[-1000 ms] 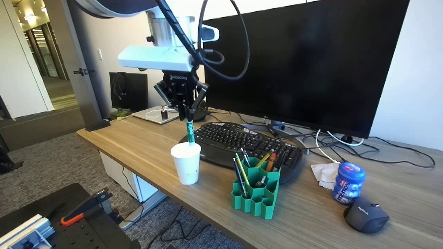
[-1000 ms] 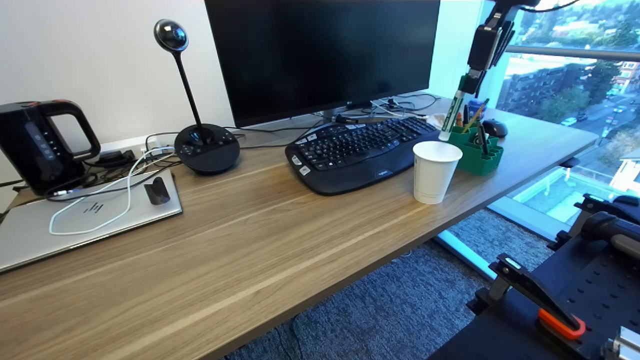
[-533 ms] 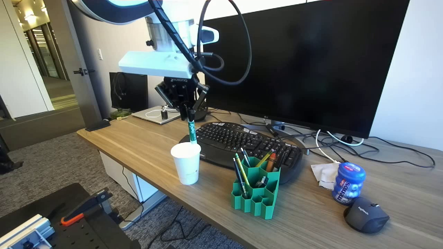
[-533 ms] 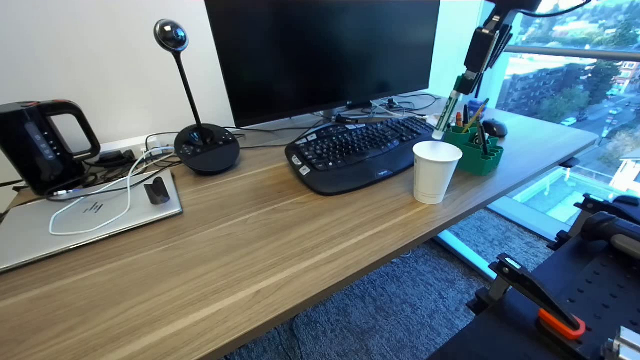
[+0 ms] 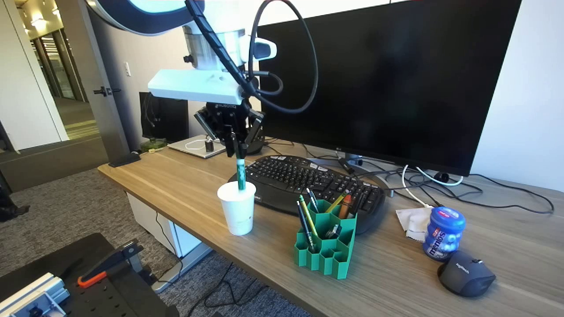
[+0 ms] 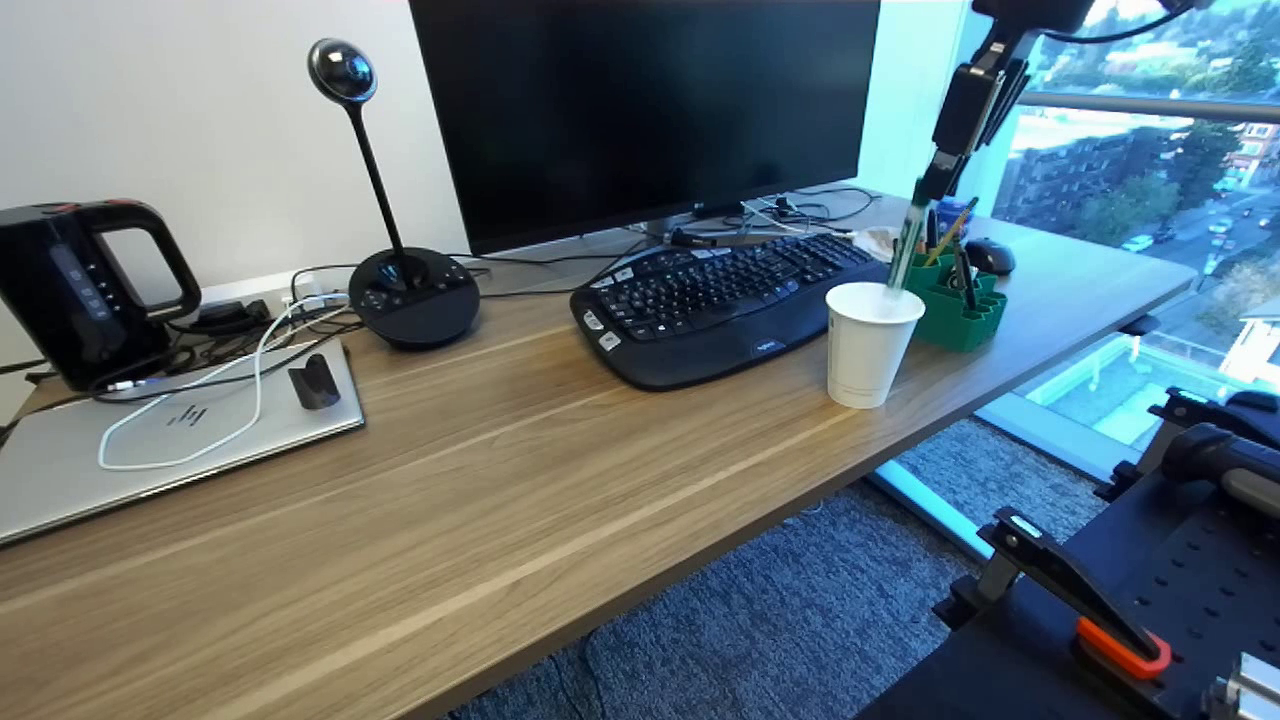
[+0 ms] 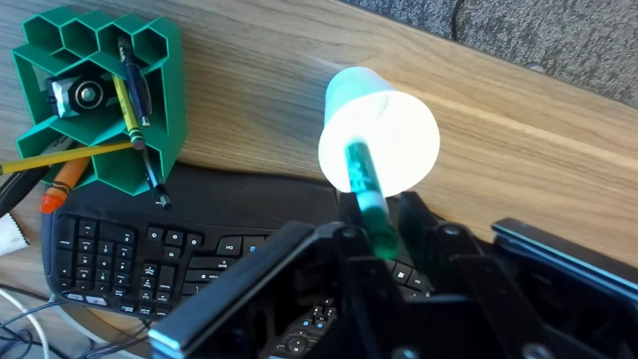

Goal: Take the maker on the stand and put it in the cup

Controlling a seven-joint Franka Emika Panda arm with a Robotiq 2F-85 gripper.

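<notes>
The green marker (image 5: 241, 174) stands nearly upright with its lower end inside the white cup (image 5: 238, 213), and its capped top lies between my fingertips. My gripper (image 7: 381, 204) is slightly open around that cap. In the wrist view a gap shows between the marker (image 7: 363, 169) and the right-hand finger (image 7: 416, 219); whether the left-hand finger touches it I cannot tell. The marker (image 6: 905, 250) looks blurred in an exterior view. The cup stands upright on the desk. The green stand (image 5: 326, 259) sits beside it, holding pens and pencils.
A black keyboard (image 5: 308, 176) lies behind the cup and stand, in front of a large monitor (image 5: 387, 88). A blue mentos jar (image 5: 444, 233) and a mouse (image 5: 466, 273) are past the stand. The desk's front edge (image 6: 720, 545) runs close to the cup.
The gripper came down a little over the cup. It has loosened from the marker, which has slipped lower between the fingers, its white end now hidden inside the cup.
</notes>
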